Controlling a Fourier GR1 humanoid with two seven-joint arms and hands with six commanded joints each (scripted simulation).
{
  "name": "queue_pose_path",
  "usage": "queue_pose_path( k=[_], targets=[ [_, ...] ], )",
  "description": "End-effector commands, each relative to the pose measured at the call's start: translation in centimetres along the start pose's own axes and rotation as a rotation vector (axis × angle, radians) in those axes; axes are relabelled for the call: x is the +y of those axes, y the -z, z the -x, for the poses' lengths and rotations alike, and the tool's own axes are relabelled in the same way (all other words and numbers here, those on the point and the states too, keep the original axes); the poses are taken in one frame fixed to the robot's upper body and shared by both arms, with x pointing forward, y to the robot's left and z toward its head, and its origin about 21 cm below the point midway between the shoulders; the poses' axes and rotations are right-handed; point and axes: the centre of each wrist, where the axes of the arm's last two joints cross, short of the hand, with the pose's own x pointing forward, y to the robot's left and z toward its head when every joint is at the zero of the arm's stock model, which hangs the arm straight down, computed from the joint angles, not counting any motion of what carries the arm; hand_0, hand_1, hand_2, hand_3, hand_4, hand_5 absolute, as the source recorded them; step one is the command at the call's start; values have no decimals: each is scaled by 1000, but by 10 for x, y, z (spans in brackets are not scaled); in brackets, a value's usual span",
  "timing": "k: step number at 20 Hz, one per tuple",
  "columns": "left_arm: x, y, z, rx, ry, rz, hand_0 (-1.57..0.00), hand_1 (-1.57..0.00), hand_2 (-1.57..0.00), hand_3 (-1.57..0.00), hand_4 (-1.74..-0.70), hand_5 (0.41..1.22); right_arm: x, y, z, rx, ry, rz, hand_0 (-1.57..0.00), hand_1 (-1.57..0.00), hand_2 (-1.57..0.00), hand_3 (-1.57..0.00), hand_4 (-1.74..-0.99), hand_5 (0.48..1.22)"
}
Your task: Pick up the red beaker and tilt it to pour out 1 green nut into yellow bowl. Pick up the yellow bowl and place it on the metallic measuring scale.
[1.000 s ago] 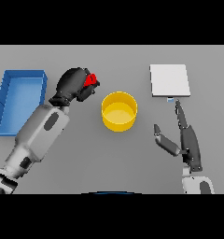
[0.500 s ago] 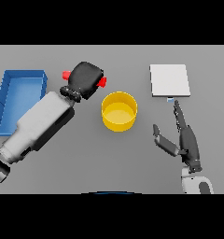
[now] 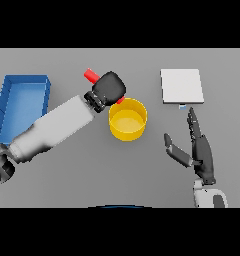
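Left hand: the left hand [image 3: 109, 87] is wrapped round the red beaker [image 3: 91, 75], held up over the middle of the table, just at the far-left rim of the yellow bowl [image 3: 127, 119]. Red shows on both sides of the fist, one end poking up-left, a sliver down by the bowl's rim.

Right hand: the right hand [image 3: 197, 149] rests toward the table's near-right side, fingers straight and relaxed, thumb out, holding nothing.

Yellow bowl: sits about mid-table, upright; I can't make out a nut inside it from here.

Green nut: not visible; the fist hides the beaker's mouth.

Measuring scale: the flat pale square scale [image 3: 182, 86] lies toward the far-right of the table, well apart from the bowl, nothing on it.

Blue tray: a blue tray [image 3: 20, 100] sits at the table's left edge, out of the way.

Step in hand: looks to me like the tilt-and-pour.

Doing it well: I'd want the lower end of the beaker brought a little further in over the bowl's hollow, not just the rim, so a nut drops inside. Tip slowly and stop as soon as one rolls out; a fast tilt could spill more than one or bounce it off the rim.

Watch for: knocking the bowl with the knuckles, since the hand hangs so close to its edge.
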Motion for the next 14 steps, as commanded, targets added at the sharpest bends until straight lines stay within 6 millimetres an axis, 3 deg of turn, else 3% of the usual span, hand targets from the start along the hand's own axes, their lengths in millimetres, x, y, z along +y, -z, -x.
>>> queue_pose_path(
  k=[1, 8, 14],
  targets=[
    [-1, 1, 1, -5, 40, 13, -1571, -1571, -1571, -1522, -1734, 1220, 0, -1, -2, -7, -6, 4, 1, 1, 1, 1, -1291, 634],
    [16, 6, -2, -38, 279, 37, -1571, -1571, -1571, -1561, -1739, 1221, 1, -1, 4, 36, -36, 22, 1, 1, 1, 1, -1276, 593],
    [29, 18, -4, -58, 461, 100, -1571, -1571, -1571, -1568, -1735, 1221, 3, -1, 3, 12, -59, 31, 1, 1, 1, 1, -1216, 585]
  ],
)
